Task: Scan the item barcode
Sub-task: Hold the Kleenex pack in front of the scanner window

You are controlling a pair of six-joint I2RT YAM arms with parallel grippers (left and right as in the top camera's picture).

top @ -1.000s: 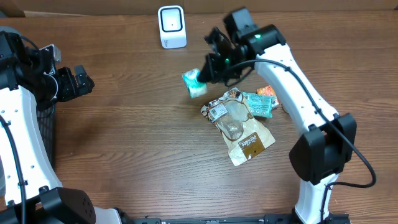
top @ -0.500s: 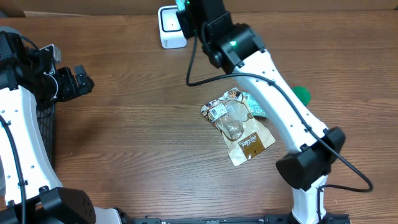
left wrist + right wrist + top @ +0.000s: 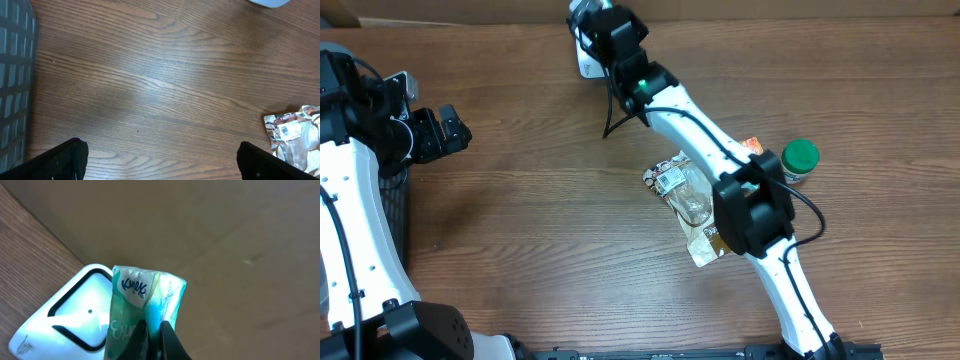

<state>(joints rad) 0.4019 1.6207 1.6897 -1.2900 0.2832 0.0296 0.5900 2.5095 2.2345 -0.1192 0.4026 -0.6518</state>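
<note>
On the wooden table [image 3: 520, 200], the right gripper [image 3: 152, 337] at the far edge pinches a teal packet [image 3: 145, 297] tight right by the white scanner [image 3: 70, 315], while the left gripper [image 3: 160, 157] hangs spread wide near the dark basket [image 3: 12, 75].

— Can you make out the scanner [image 3: 587, 68] from above?
— Barely; the right arm [image 3: 665, 100] covers most of it (one white corner shows). The packet [image 3: 135, 305] runs off the right wrist view's bottom edge.
</note>
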